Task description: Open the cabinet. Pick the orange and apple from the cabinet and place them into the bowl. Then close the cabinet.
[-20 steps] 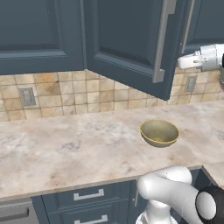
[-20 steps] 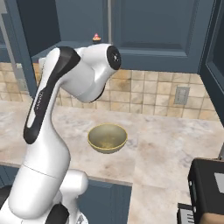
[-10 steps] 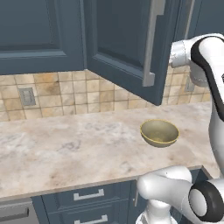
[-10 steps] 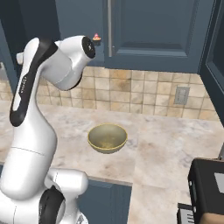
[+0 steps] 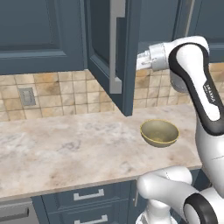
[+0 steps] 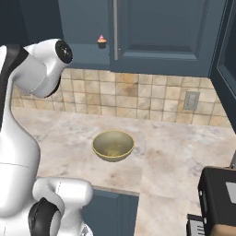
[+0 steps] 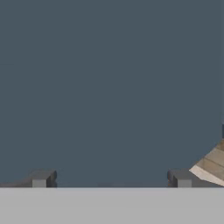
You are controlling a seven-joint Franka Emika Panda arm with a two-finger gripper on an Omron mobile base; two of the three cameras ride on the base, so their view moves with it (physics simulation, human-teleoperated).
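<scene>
Presently listed: cabinet [image 5: 109, 57], slate-blue, one door swung out over the desk [image 5: 65, 148], its silver bar handle [image 5: 114, 43] on the near edge. Hand [image 7: 111, 177], fingers [image 7: 41, 178] spread wide, holding nothing, facing a flat blue panel at close range. Bowl [image 5: 159, 133], golden-yellow, upright on the marbled desk below the open door, well apart from the hand. Small pink-topped cupcake [image 6: 102, 41] on the cabinet's bottom shelf.
</scene>
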